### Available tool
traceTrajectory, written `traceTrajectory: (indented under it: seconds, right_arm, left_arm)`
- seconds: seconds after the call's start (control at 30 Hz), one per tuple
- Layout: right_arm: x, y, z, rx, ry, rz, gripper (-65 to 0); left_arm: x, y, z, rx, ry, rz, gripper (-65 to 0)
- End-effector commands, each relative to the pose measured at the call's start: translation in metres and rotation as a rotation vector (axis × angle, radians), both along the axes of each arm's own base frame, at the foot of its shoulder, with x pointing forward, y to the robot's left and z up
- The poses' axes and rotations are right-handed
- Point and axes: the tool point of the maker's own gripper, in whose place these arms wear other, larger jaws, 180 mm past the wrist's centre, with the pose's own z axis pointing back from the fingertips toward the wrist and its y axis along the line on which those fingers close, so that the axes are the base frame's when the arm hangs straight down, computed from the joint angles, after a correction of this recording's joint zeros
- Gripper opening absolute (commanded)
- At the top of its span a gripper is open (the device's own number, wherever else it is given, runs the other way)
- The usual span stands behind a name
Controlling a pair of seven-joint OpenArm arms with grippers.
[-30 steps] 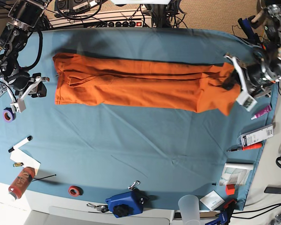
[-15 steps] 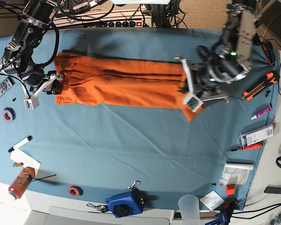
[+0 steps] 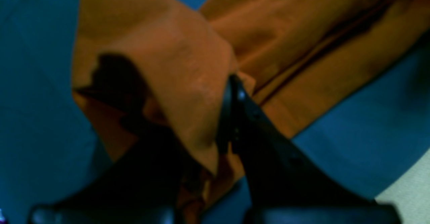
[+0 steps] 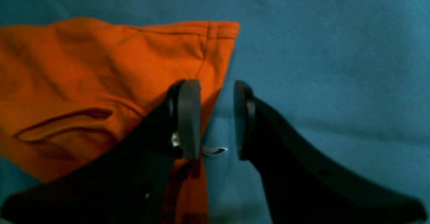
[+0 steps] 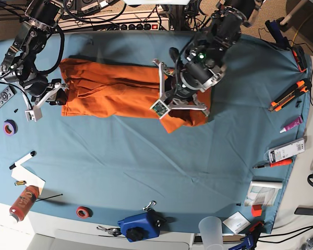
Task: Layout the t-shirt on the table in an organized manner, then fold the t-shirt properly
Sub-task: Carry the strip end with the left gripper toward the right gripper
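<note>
The orange t-shirt (image 5: pixel 109 91) lies as a long folded band across the far half of the teal table (image 5: pixel 146 166). My left gripper (image 5: pixel 167 104) is shut on the band's right end and holds it lifted and doubled back over the middle. In the left wrist view the cloth (image 3: pixel 174 59) is pinched between the dark fingers of that gripper (image 3: pixel 225 116). My right gripper (image 5: pixel 60 97) is at the shirt's left edge. It stands open (image 4: pixel 216 116), one finger (image 4: pixel 188 116) over the hemmed corner (image 4: pixel 84 76), with the shirt's edge and table (image 4: pixel 336 49) in the gap.
A remote (image 5: pixel 0 101), purple tape (image 5: pixel 9 126), a marker (image 5: pixel 22 159) and a bottle (image 5: pixel 23 202) lie along the left margin. A red tape roll (image 5: pixel 83 212), blue device (image 5: pixel 140 226) and plastic cup (image 5: pixel 211 229) sit at the front. Orange cutters (image 5: pixel 289 95) and a pink tube (image 5: pixel 291 124) lie right.
My left gripper has carried the shirt's right end far to the left, doubling the band over itself. The right gripper moved in to the shirt's left edge and stays there.
</note>
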Motion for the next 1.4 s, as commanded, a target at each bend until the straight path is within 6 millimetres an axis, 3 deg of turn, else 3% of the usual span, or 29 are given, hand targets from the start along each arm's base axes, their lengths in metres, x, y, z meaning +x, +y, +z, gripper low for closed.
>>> traceTrajectory:
  seconds: [0.0, 0.2, 0.4, 0.57, 0.7, 0.83, 0.97, 1.07, 1.17, 1.37]
  right_arm:
    - [0.011, -0.004, 0.016, -0.014, -0.062, 0.003, -47.7]
    - [0.013, -0.004, 0.018, -0.012, -0.077, 0.001, -47.7]
    - [0.013, -0.005, 0.019, -0.012, -0.081, 0.001, -47.7]
    - [0.013, -0.005, 0.019, -0.012, -0.082, 0.001, -47.7]
    - [0.013, -0.005, 0.019, -0.012, -0.082, 0.000, -47.7]
    - [0.013, -0.005, 0.018, -0.013, -0.081, 0.001, -47.7]
    - [0.013, -0.006, 0.018, -0.019, -0.077, -0.001, -47.7]
    - [0.013, -0.006, 0.018, -0.018, -0.077, -0.001, -47.7]
    - [0.013, -0.006, 0.018, -0.018, -0.078, -0.001, -47.7]
    - [0.013, -0.006, 0.018, -0.018, -0.077, -0.001, -47.7]
  left_arm:
    - [0.008, -0.009, 0.016, -0.049, -0.047, 0.004, -65.0]
    - [0.006, -0.027, 0.026, -0.124, -0.038, -0.006, -64.2]
    - [0.009, -0.033, 0.033, -0.166, -0.065, -0.014, -42.9]
    - [0.010, -0.039, 0.053, -0.216, -0.110, -0.017, -41.3]
    - [0.012, -0.028, 0.078, -0.197, -0.181, 0.007, -41.4]
    - [0.034, 0.012, 0.094, -0.127, -0.297, 0.229, -45.7]
    - [0.041, 0.037, 0.073, -0.052, -0.284, 0.327, -65.0]
    - [0.038, 0.032, 0.042, -0.009, -0.203, 0.281, -65.0]
    - [0.028, 0.014, 0.018, -0.045, -0.093, 0.212, -65.0]
    - [0.020, -0.010, 0.011, -0.173, -0.024, 0.156, -65.0]
